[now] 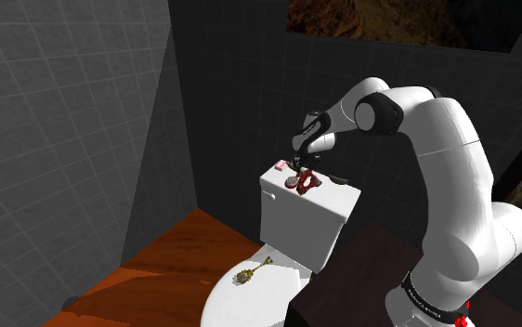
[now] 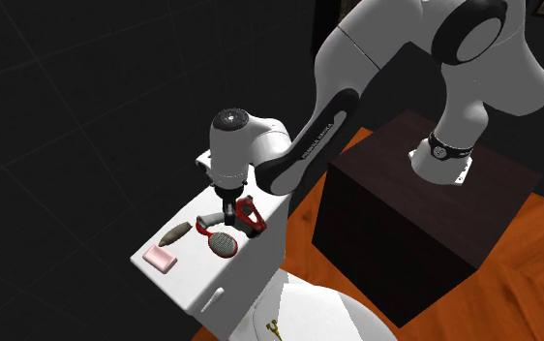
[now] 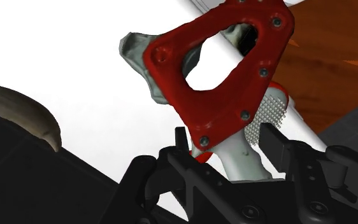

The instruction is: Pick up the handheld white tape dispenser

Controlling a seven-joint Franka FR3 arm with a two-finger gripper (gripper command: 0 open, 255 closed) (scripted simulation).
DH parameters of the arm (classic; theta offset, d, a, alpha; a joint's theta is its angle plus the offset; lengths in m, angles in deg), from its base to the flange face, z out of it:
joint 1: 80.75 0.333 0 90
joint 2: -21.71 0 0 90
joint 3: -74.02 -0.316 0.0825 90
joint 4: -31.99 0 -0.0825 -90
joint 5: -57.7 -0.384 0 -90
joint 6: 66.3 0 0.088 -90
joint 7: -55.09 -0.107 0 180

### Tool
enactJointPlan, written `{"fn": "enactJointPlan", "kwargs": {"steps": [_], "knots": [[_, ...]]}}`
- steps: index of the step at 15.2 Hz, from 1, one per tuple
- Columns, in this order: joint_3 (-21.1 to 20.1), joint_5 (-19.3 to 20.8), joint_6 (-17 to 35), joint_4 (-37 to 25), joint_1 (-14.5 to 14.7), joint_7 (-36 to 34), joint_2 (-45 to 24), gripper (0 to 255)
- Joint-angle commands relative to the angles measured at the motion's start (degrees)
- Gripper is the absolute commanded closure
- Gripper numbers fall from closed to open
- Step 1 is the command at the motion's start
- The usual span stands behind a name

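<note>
Half the job, roughly: the approach looks finished, the grasp and lift are not. My gripper (image 3: 225, 140) is down over the tank lid (image 1: 335, 202), straddling the dispenser (image 3: 235, 95) — red frame, pale grey body, not white as billed. My fingers (image 3: 273, 145) stand apart with the grey handle between them, and I see no firm clasp yet. The dispenser lies on the lid, beside a brush (image 2: 222, 242). Left to do — close on the handle, then raise it clear.

Lower end of the tape dispenser (image 3: 219, 83) behind the claw (image 3: 225, 135) (grey handle mostly), toilet seat (image 1: 241, 303) partly off-frame.
</note>
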Motion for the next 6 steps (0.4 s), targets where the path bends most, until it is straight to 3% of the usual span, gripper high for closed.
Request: {"fn": "enactJointPlan", "kwargs": {"steps": [1, 6], "knots": [[0.16, 0.14, -1.02, 0.24, 0.15, -0.05, 1.27, 255], [0.4, 0.36, -2.47, 0.62, 0.34, -0.1, 3.11, 255]]}}
